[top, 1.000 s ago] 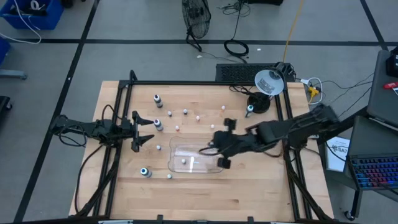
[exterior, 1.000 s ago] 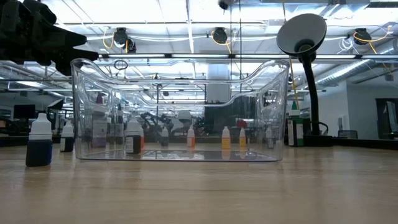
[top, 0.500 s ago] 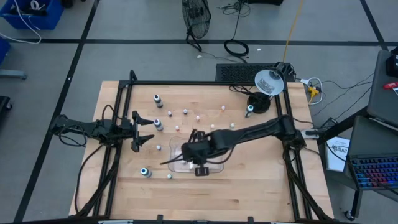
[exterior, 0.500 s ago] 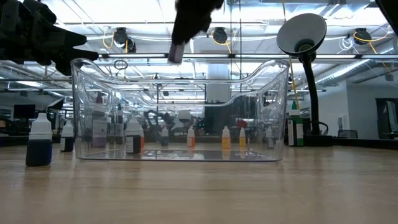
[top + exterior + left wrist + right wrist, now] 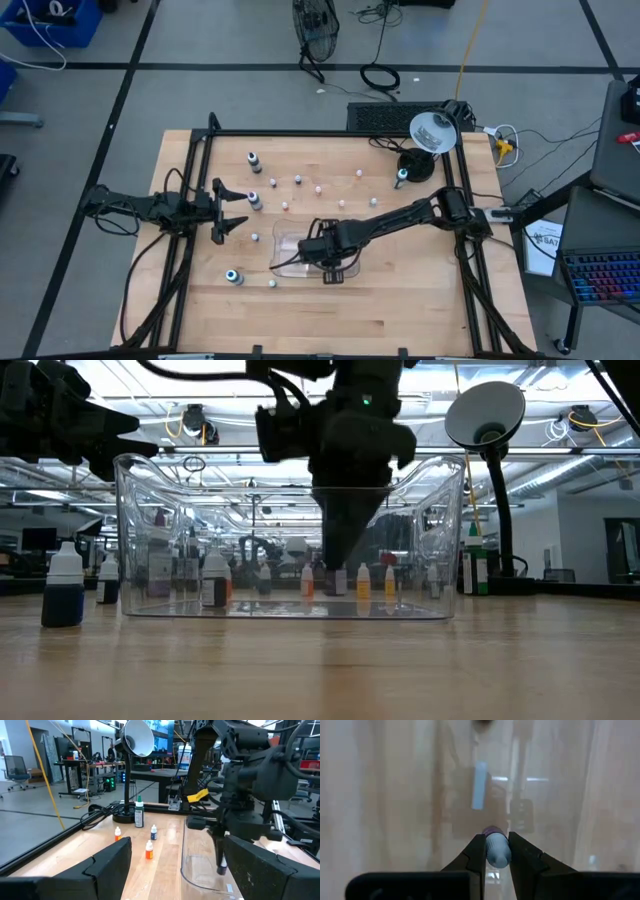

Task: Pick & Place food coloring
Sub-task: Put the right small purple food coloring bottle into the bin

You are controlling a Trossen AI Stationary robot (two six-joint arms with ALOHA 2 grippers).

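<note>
My right gripper (image 5: pixel 325 255) points down inside the clear plastic tray (image 5: pixel 285 262) and is shut on a tiny food coloring bottle (image 5: pixel 496 851) with a whitish cap and purplish body. It also shows in the low view (image 5: pixel 340 565). My left gripper (image 5: pixel 238 208) waits open at the table's left, next to a dark bottle (image 5: pixel 254 200). Other dark bottles stand upright on the table at the far left (image 5: pixel 254 160), near left (image 5: pixel 232 277) and by the lamp (image 5: pixel 401 177). Several small bottles (image 5: pixel 298 180) stand scattered beyond the tray. My right gripper pinches the small bottle between its two fingers (image 5: pixel 476 854), one on each side of the cap end (image 5: pixel 496 855). The fingers come from above, pointing down into the tray. The bottle hangs at the fingertips (image 5: pixel 221 868); whether it touches the tray floor I cannot tell.
A desk lamp (image 5: pixel 432 133) with a dark base stands at the table's far right. A black metal frame (image 5: pixel 300 133) runs along the table's edges. Bare wood lies in front of the tray (image 5: pixel 350 310).
My right gripper has gone from the tray's right side toward the table's left, over the tray, and then down into it, carrying the small bottle.
</note>
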